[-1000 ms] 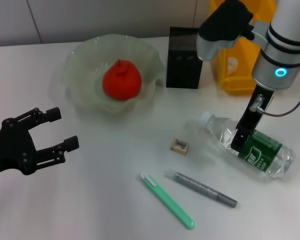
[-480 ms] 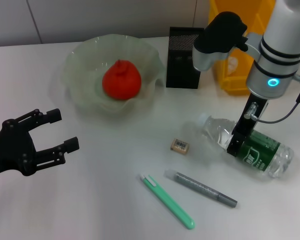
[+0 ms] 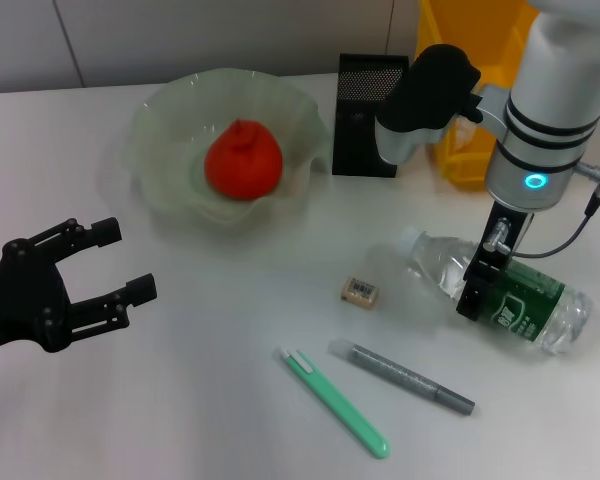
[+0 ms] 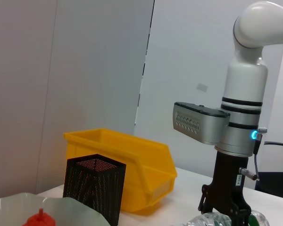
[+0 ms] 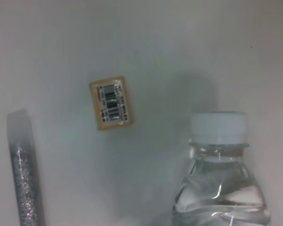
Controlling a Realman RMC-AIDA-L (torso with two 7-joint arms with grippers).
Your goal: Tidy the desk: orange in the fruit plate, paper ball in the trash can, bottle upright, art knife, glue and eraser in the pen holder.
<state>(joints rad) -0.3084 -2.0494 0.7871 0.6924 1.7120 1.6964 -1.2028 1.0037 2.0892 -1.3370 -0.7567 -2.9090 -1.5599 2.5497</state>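
orange (image 3: 243,160): sitting in the fruit plate (image 3: 160,125), at the back left of the desk (image 3: 200,400).
pen holder (image 3: 365,120): standing just right of the fruit plate, with the trash can (image 3: 460,150) to its right.
bottle (image 3: 500,295): lying on its side at the right, in front of the trash can, cap pointing left.
right gripper (image 3: 477,290): hanging down over the bottle's middle.
eraser (image 3: 361,291): lying left of the bottle's cap, apart from it.
two pen-like sticks (image 3: 380,385): lying side by side in front of the eraser.
left gripper (image 3: 115,265): hovering at the far left, well apart from everything.
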